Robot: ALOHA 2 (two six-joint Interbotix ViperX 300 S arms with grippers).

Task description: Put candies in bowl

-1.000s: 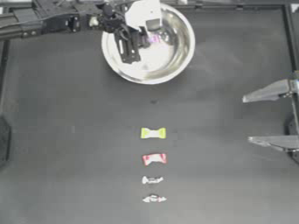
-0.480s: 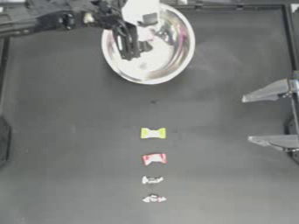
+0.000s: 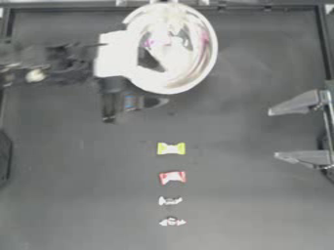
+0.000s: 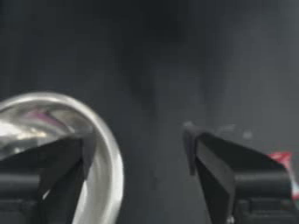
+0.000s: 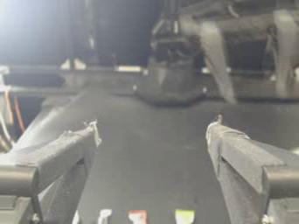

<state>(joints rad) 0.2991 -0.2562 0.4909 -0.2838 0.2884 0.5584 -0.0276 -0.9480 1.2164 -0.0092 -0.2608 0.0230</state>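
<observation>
Jaws spread wide and holding nothing, the left gripper [image 4: 137,175] hangs just beside the near-left rim of the shiny bowl [image 3: 189,73], one jaw over the rim and the other over bare table, as its wrist view shows; from above the arm is a motion-smeared streak reaching in from the left edge. The right gripper [image 3: 297,131] sits parked at the right side of the table, jaws likewise wide apart and empty. The surface is a dark matte table [image 3: 248,195] with a raised border, and the right wrist view looks across it to a metal frame and cables beyond the far edge. Inside the bowl, near its far side, lies the pink candy [image 3: 155,40], a soft pink patch against the reflective metal. The other four candies lie in a straight column down the middle of the table, well apart from both grippers: the yellow-green candy [image 3: 171,148] nearest the bowl, then the red candy [image 3: 172,177], then the two whitish-silver candies [image 3: 170,200] [image 3: 172,222], the last closest to the near edge.
</observation>
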